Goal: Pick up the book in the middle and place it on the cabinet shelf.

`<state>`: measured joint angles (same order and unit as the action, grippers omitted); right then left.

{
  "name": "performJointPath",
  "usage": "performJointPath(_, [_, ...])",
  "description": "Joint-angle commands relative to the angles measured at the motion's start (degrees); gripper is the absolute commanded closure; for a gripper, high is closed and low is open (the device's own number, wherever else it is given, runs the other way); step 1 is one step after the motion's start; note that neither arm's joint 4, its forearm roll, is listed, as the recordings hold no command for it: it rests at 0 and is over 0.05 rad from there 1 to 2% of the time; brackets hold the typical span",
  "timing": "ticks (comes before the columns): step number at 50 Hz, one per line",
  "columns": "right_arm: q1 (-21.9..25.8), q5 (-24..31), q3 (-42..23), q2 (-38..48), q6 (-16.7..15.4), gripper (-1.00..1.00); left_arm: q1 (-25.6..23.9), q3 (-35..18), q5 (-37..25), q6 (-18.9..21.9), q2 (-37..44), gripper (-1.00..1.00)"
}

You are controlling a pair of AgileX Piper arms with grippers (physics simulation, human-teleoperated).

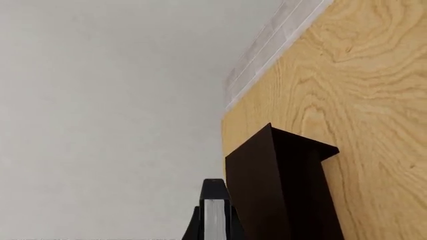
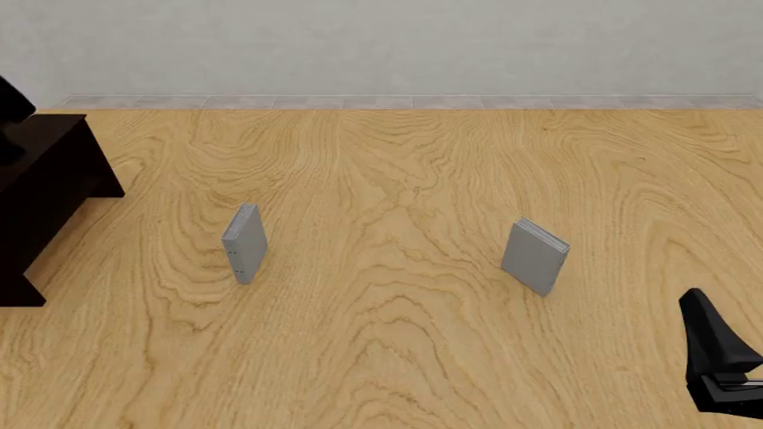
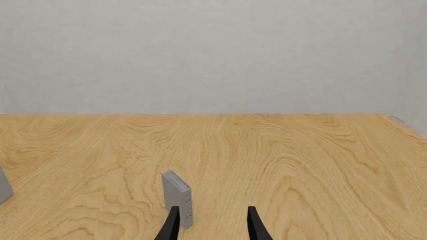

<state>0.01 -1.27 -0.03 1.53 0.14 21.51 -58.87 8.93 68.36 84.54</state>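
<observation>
Right arm (image 2: 716, 357): matte black, angular tapered housing.
Right gripper (image 3: 212, 225): two slim black curved fingers.
Left arm (image 2: 12, 103): black shell.

Wooden table (image 2: 406, 340) bears two grey books (image 2: 243, 243) and cabinet (image 2: 42, 192).

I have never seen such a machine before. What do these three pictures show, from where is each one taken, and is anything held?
These are simulator pictures of a robot with two arms at a wooden table. The wide picture is from a fixed camera above the arms. The other two come from cameras behind each gripper.

Two thin grey books stand on the table, one on the left, one on the right. A dark cabinet stands at the left edge.

The right gripper is open and holds nothing. The left gripper is near the cabinet; between its fingers sits a black book with white page edges, so it appears to be held.
</observation>
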Motion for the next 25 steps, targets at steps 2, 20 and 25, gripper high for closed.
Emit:
performJointPath(2, [0.0,0.0,0.0,0.0,0.0,-1.0,0.3,-0.1,1.7,0.0,1.7,1.0])
performJointPath(20, [0.0,0.0,0.0,0.0,0.0,-1.0,1.2,1.7,3.7,0.1,4.0,1.0])
performJointPath(25, [0.0,0.0,0.0,0.0,0.0,-1.0,1.7,2.3,4.8,0.4,5.0,1.0])
